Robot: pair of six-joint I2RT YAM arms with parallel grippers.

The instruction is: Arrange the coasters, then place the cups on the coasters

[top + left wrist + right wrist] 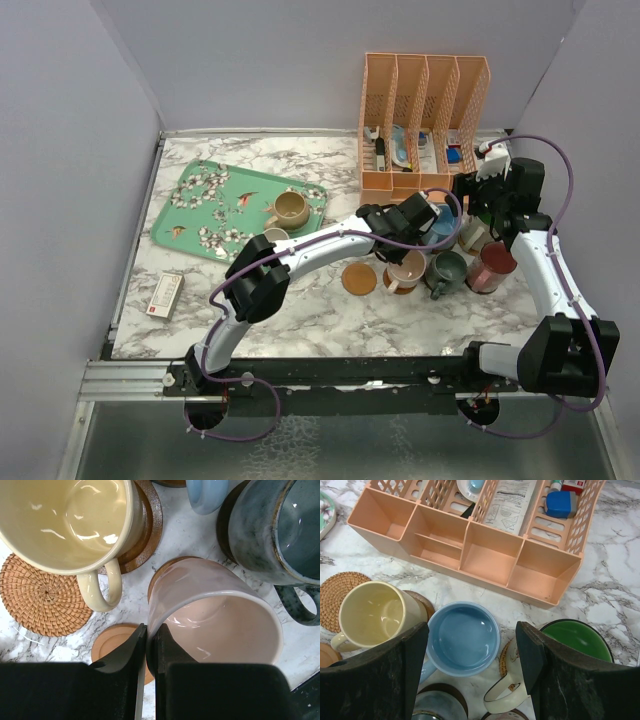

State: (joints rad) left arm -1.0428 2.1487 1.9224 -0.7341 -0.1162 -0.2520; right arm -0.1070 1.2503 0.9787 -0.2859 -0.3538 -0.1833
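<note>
My left gripper [150, 630] is shut on the near rim of the pink cup [215, 615], which tilts over a brown coaster [167, 562]. Beside it lie a small tan coaster [112, 640] and a woven coaster [45, 602], both bare. The yellow cup [70, 525] stands on a dark coaster [147, 525]. The grey-teal cup [280, 535] is on the right. My right gripper [472, 640] hangs open above the light blue cup [462, 637], touching nothing. The green-lined cup [577, 640] is beside its right finger. From above, the pink cup [407, 270] sits among the cluster.
An orange desk organizer [425, 120] stands at the back, close behind the cups. A mint flowered tray [200, 205] at the left carries a tan cup [291, 209]. A maroon cup [490, 268] is at the cluster's right. A small card box [165, 295] lies front left.
</note>
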